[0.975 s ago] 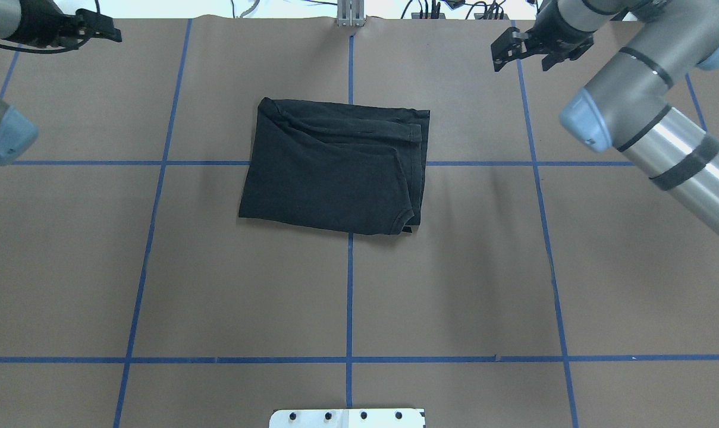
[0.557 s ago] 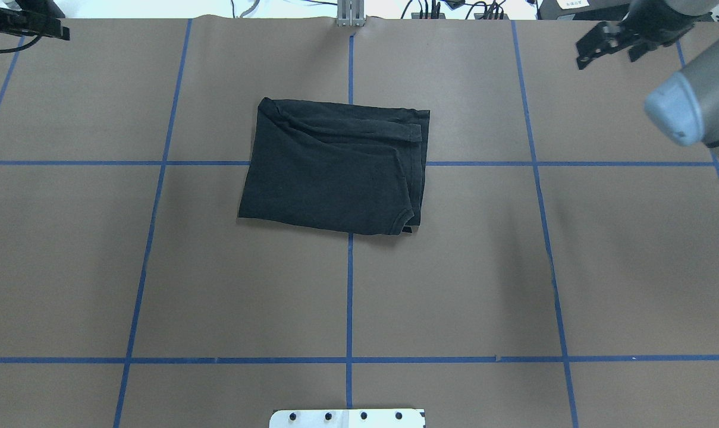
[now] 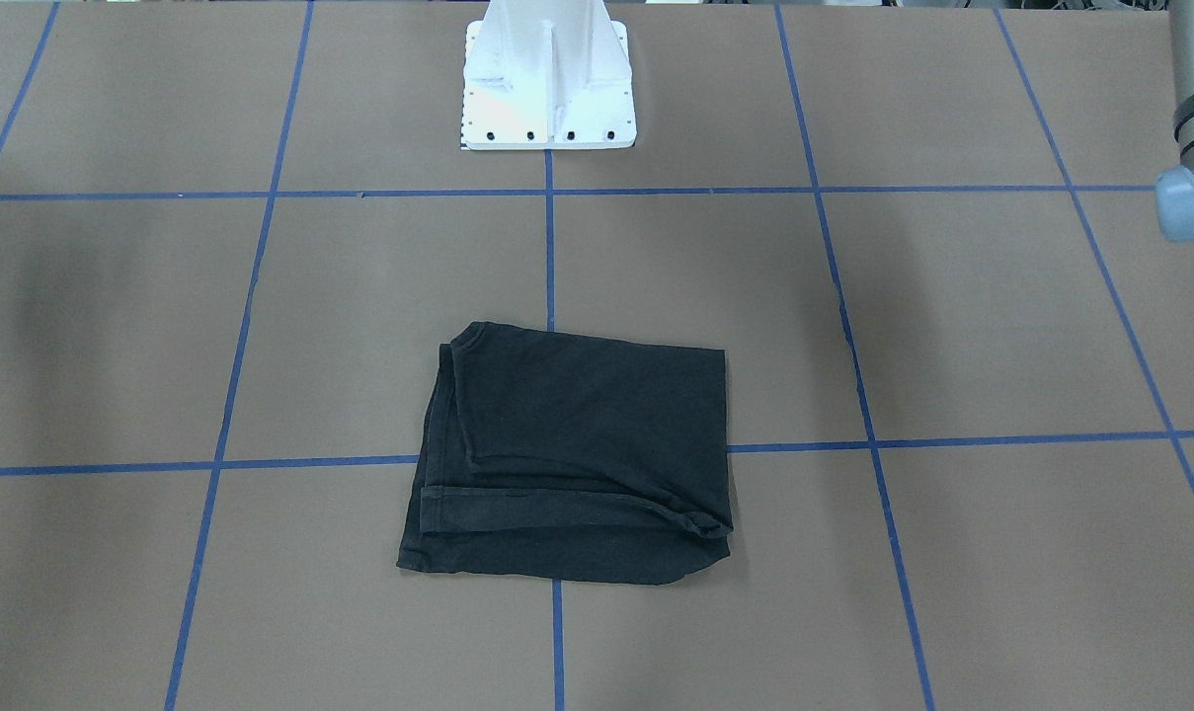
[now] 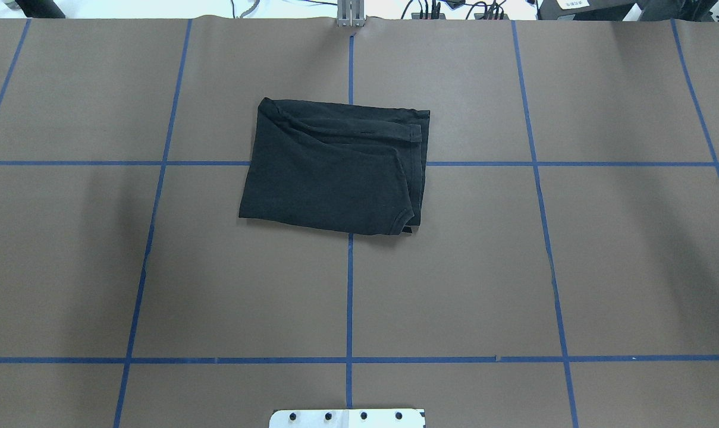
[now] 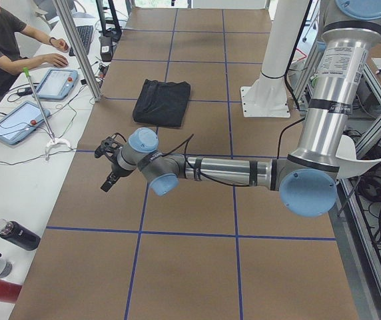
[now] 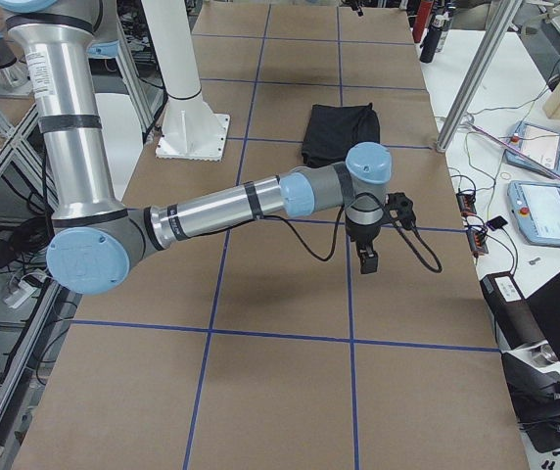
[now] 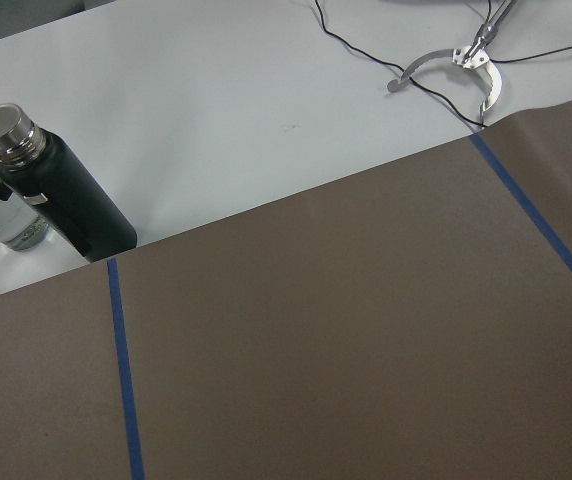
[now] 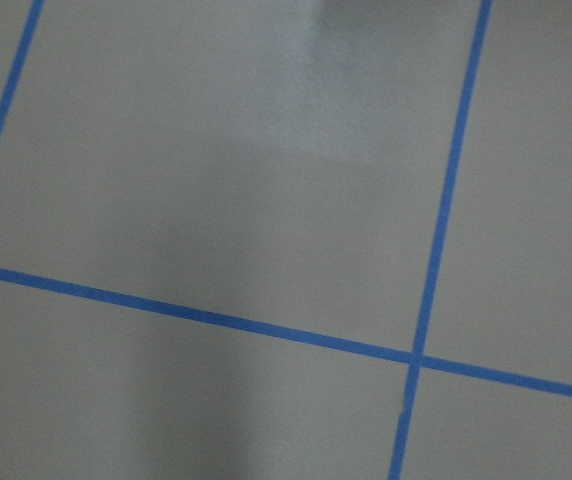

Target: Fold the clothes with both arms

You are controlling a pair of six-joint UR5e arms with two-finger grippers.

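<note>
- Black T-shirt (image 4: pixel 334 172), folded rectangular, lies unmoved just 12 o'clock of the table (image 4: pixel 454 285) centre.
- Left gripper (image 5: pixel 108 171) and right gripper (image 6: pixel 366 257) have swung out beyond 9 and 3 o'clock; both are spread wide.
- Folding looks finished.

Silver-grey jointed left arm (image 5: pixel 224 170), matching right arm (image 6: pixel 211 208), light-blue joint caps (image 5: pixel 308 192), black bands (image 6: pixel 68 124), white pedestal (image 3: pixel 547 79)

You have the left arm (image 5: pixel 224 170) and right arm (image 6: pixel 211 211) raised high, well apart from the T-shirt (image 4: pixel 335 172), with the left gripper (image 5: pixel 106 185) and right gripper (image 6: pixel 366 262) angled downward.
</note>
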